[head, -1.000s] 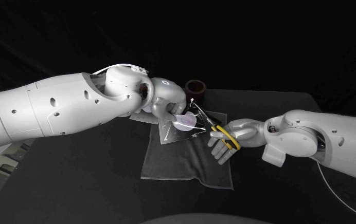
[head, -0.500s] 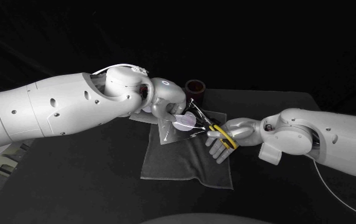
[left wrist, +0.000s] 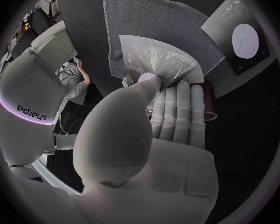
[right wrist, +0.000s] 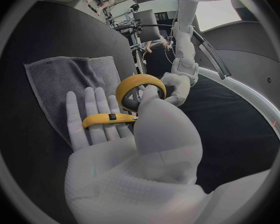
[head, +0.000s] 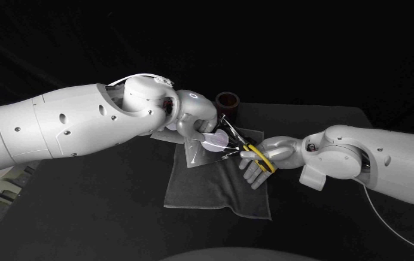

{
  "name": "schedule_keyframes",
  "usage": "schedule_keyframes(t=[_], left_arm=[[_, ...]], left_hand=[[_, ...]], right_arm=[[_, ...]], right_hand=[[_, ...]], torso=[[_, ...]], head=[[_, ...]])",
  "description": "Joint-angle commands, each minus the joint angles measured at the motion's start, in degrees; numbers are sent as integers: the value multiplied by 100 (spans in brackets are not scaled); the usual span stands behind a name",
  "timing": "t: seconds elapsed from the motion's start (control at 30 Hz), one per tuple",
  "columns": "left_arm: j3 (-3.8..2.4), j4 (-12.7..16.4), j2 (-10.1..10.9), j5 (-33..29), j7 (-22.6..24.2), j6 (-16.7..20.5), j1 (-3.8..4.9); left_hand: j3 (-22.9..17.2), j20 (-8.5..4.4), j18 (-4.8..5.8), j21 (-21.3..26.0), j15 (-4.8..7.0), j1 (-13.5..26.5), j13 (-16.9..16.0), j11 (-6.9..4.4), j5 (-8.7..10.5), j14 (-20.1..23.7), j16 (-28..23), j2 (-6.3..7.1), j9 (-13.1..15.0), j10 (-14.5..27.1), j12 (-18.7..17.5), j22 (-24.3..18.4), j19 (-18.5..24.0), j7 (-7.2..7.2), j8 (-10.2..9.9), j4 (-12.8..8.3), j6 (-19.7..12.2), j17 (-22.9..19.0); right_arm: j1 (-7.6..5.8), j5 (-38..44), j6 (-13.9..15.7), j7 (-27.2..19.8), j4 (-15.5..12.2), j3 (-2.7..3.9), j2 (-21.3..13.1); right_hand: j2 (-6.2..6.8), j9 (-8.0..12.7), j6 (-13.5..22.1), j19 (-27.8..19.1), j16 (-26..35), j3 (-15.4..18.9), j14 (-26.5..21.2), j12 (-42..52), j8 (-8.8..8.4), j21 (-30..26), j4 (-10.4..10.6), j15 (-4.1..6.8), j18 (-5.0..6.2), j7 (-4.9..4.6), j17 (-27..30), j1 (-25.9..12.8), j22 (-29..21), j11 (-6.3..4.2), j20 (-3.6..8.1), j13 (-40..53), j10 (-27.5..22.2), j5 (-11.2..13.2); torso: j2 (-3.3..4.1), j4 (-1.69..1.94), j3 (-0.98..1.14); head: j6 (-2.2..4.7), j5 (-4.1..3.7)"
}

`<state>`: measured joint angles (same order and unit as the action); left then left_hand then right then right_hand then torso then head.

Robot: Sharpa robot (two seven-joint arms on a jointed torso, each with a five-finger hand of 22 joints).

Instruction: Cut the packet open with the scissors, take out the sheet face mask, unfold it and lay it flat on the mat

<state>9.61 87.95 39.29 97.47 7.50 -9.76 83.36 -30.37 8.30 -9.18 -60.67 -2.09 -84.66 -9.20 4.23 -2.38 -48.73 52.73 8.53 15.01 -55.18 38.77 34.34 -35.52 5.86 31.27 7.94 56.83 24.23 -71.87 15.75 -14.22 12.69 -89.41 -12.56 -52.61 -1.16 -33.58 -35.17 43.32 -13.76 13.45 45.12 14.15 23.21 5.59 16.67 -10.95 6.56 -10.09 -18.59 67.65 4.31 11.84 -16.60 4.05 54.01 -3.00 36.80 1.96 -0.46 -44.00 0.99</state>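
Since a second ago the right hand (head: 261,160) has edged closer to the packet (head: 210,143), carrying the scissors (head: 259,156); the left hand (head: 197,120) has kept its place.

Head view: the left hand pinches the clear packet's upper edge, holding it above the grey mat (head: 216,189). The scissors' blades lie at the packet's edge nearest the right hand.

Left wrist view: thumb and fingers clamp the crinkled packet (left wrist: 159,67) over the mat (left wrist: 159,20).

Right wrist view: the right hand (right wrist: 134,139) grips the yellow-handled scissors (right wrist: 139,90), thumb through one loop, fingers stretched out above the mat (right wrist: 65,77).
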Motion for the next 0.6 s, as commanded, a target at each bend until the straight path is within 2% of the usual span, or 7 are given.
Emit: schedule_keyframes(t=[0.03, 0.17, 0.6], left_arm=[[-2, 5, -9, 53, 15, -64, 3], [-2, -8, -7, 70, 10, -53, 3], [-2, -29, -5, 123, 29, 16, 4]], left_hand=[[-816, -6, -115, -13, 14, 3, -8, 18, -35, 44, -33, -44, 244, -14, -30, 7, 31, -7, 20, -797, 32, -8], [-817, -7, -115, -14, 14, 6, -9, 18, -35, 44, -33, -48, 256, -13, -32, 6, 31, -6, 17, -798, 30, -8], [-819, -8, -116, -15, 14, 6, -11, 18, -35, 45, -32, -51, 268, -14, -35, 5, 31, -8, 15, -801, 29, -8]], right_arm=[[-10, 25, -6, 10, -3, 8, -1], [-10, 72, -61, 52, -15, 8, -22], [-14, 160, -58, 123, -47, 8, -89]], right_hand=[[-118, 45, -128, 102, -111, 86, 211, 92, 87, 46, -3, 79, 351, -511, 19, 50, 13, -22, 14, 2, 283, 21], [-299, 103, -482, 288, -304, 314, 683, 292, 271, 171, -14, 229, 408, -345, 6, 196, 45, -192, 68, 31, 701, 20], [-571, 122, -826, 542, -407, 764, 1144, 401, 361, 344, -20, 388, 413, -184, -74, 374, 70, -353, 191, 93, 1121, 15]], torso=[[-4, -3, 2], [-1, -4, 1], [1, -5, 2]], head=[[-12, 6], [-19, 8], [-59, 22]])
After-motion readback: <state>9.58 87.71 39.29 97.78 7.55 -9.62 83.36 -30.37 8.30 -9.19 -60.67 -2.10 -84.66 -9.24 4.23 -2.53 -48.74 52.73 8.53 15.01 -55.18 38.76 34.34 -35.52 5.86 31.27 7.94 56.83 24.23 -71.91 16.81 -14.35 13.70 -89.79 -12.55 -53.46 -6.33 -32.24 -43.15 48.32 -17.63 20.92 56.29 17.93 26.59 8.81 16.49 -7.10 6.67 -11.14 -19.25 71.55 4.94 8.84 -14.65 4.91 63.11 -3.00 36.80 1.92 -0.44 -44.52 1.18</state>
